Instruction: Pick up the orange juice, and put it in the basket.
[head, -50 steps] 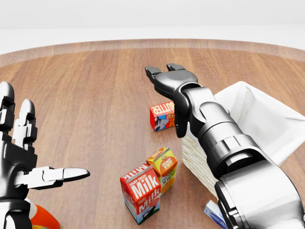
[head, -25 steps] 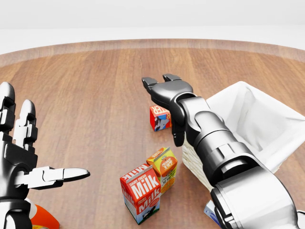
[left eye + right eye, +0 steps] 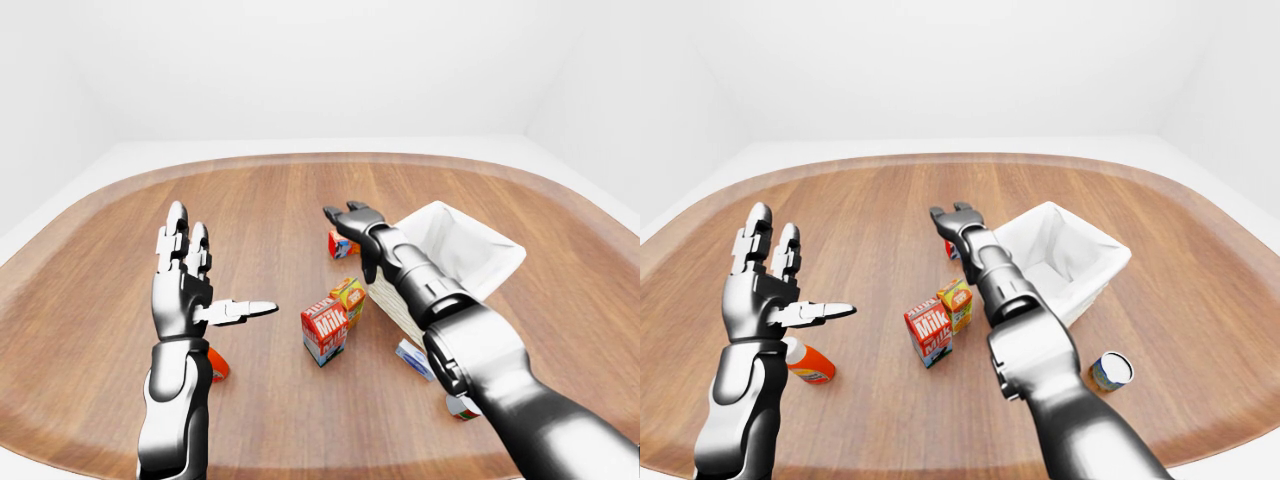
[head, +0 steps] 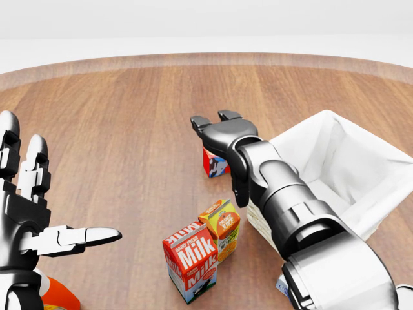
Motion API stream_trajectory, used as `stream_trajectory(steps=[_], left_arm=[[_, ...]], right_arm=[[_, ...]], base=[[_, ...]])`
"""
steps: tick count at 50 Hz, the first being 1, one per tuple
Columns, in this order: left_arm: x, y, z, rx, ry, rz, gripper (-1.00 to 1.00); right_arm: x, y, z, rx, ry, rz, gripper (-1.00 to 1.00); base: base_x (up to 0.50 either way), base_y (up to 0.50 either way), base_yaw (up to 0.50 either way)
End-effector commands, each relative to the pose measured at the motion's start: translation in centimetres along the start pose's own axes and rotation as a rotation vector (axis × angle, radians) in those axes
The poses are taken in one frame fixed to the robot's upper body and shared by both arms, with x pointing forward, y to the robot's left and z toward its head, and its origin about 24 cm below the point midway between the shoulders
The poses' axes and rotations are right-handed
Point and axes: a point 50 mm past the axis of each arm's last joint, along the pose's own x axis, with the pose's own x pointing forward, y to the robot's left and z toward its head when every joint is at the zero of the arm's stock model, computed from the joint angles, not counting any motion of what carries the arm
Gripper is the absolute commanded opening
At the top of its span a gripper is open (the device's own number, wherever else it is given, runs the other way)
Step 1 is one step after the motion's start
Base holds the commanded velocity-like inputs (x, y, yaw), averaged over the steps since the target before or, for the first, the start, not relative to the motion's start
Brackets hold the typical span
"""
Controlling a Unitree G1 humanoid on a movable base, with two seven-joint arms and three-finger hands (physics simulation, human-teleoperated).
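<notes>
My right hand (image 4: 216, 126) hangs open, empty, above the red butter carton (image 4: 213, 163). The small orange juice carton (image 4: 221, 226) stands at eight o'clock of the white-lined wicker basket (image 4: 348, 161), which looks empty. My left hand (image 4: 29, 213) is splayed.

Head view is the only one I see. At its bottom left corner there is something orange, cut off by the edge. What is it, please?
Observer: An orange bottle with a white end, lying on its side on the table.
Operator: And the blue-white corner at the bottom, towards the right?
Observer: A flat blue-white box, lying beside the basket.
Operator: Is anything more outside my view?
Observer: Yes, a small can, at the right-eye view's lower right.
</notes>
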Motion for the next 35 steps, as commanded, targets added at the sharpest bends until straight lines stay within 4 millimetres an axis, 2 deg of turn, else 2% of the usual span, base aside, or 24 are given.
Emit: stream_trajectory(steps=[1,16,35], left_arm=[[0.0,0.0,0.1,-0.001,-0.003,0.001,1.00],[0.0,0.0,0.1,-0.001,-0.005,0.000,1.00],[0.0,0.0,0.1,-0.001,-0.003,0.000,1.00]], right_arm=[[0.0,0.5,0.2,-0.013,-0.002,0.008,1.00],[0.1,1.2,0.5,-0.012,-0.009,0.019,1.00],[0.0,3.2,0.6,-0.009,-0.011,0.049,1.00]], base=[[0.00,0.00,0.00],[0.00,0.00,0.00],[0.00,0.00,0.00]])
